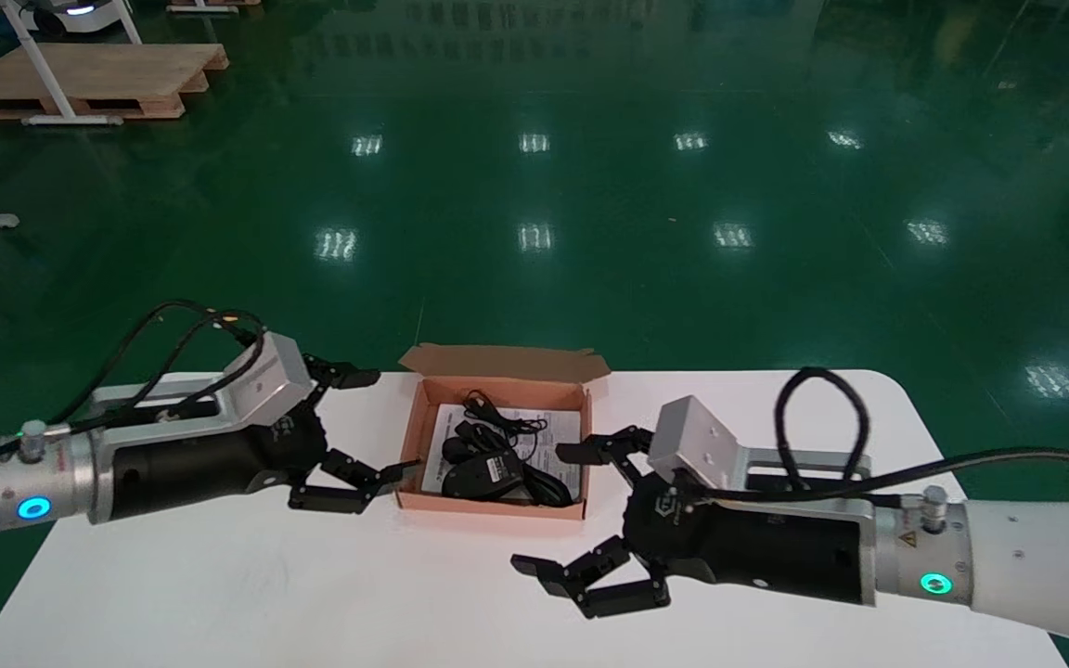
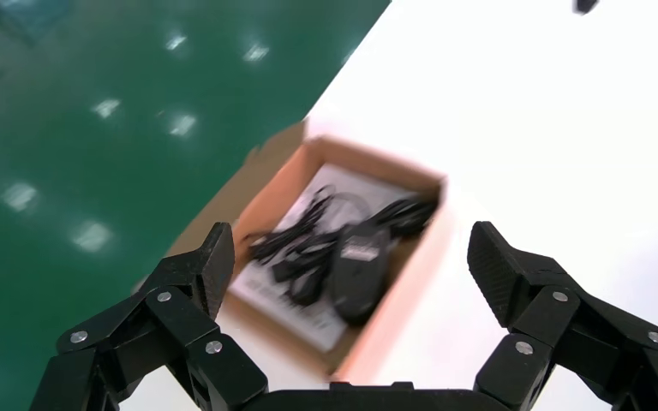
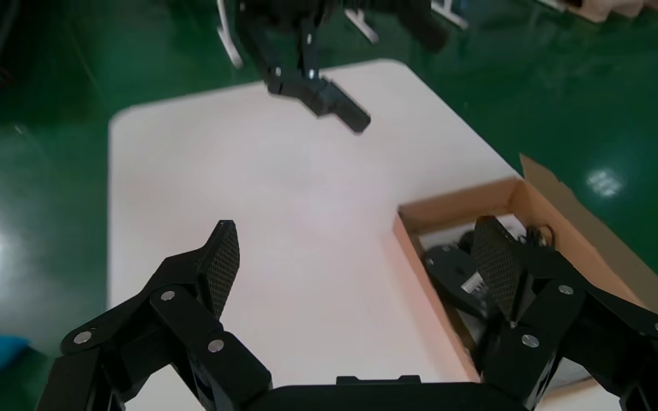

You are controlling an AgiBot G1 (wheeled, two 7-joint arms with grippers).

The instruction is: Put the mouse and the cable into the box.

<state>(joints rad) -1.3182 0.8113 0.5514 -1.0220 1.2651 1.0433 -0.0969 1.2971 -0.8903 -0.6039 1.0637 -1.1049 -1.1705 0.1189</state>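
A small brown cardboard box [image 1: 414, 427] stands open at the far middle of the white table [image 1: 312, 594]. Inside it lie a black mouse [image 1: 482, 474] and a coiled black cable [image 1: 497, 422] on a white leaflet. The left wrist view shows the box [image 2: 403, 282], the mouse [image 2: 358, 267] and the cable [image 2: 304, 235] inside. My left gripper [image 1: 367, 427] hangs open just left of the box, holding nothing. My right gripper [image 1: 558, 506] is open and empty at the box's right near corner; its wrist view shows the box [image 3: 445, 205] and the mouse [image 3: 458, 274].
The box's lid flap [image 1: 507, 360] stands open at the far side, near the table's back edge. Beyond the table is green floor, with a wooden pallet [image 1: 89, 79] far off at the left. In the right wrist view the left gripper's fingers [image 3: 330, 96] show across the table.
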